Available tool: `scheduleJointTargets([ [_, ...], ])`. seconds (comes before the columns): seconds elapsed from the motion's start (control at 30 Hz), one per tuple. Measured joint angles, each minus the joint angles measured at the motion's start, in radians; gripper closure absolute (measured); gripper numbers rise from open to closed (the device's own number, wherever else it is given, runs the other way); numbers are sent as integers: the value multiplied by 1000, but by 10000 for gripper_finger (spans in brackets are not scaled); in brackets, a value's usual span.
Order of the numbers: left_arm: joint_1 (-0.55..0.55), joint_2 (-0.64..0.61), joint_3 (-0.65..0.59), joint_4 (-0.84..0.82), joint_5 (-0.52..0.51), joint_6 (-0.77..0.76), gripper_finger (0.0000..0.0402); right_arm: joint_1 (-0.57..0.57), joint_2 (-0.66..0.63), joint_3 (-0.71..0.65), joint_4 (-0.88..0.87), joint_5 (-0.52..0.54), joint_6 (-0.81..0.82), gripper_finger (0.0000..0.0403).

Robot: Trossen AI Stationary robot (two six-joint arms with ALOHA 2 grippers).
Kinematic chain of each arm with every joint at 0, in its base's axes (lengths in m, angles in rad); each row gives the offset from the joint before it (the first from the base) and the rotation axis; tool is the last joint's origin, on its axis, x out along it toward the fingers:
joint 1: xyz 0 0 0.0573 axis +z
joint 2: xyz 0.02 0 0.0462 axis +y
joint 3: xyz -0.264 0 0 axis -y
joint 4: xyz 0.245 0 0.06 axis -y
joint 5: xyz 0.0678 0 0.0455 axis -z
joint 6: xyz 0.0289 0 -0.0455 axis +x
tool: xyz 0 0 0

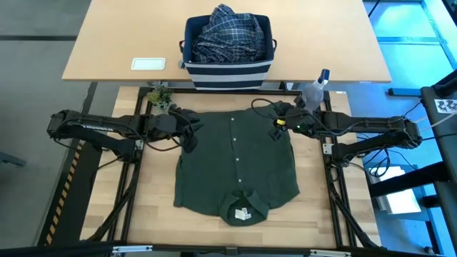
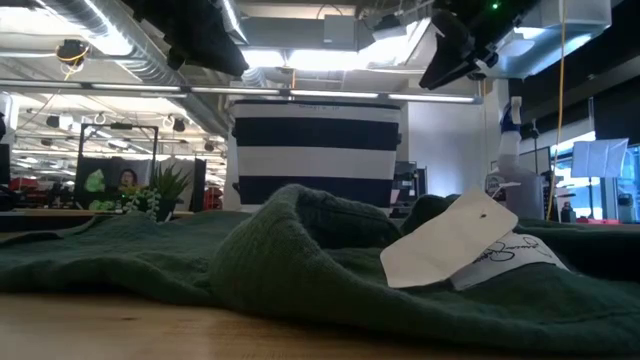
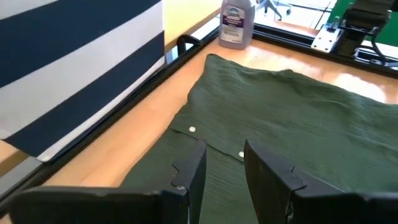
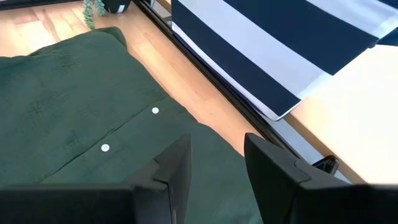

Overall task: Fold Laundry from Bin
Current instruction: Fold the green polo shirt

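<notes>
A dark olive-green shirt [image 1: 235,164] lies spread flat on the table, buttons up. Its collar with a white tag [image 2: 450,240] lies toward the near edge. My left gripper [image 3: 224,180] hovers open above the shirt's far left corner, with nothing between its fingers. My right gripper [image 4: 217,177] hovers open above the far right corner, also with nothing in it. The navy bin [image 1: 228,53] with white stripes stands on the far table. A blue-and-white plaid shirt [image 1: 228,32] is bunched inside it. No black garment shows.
A clear spray bottle [image 1: 314,89] stands at the table's far right corner, close to my right arm. A small green plant [image 1: 161,96] stands at the far left corner. A white card [image 1: 148,63] lies on the far table, left of the bin.
</notes>
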Motion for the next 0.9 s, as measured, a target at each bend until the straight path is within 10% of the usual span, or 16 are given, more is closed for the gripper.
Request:
scheduleJointTargets([
  [0.9,-256,-143,0,-25,-285,24,298,202,-77,0,-46,141,63,256],
])
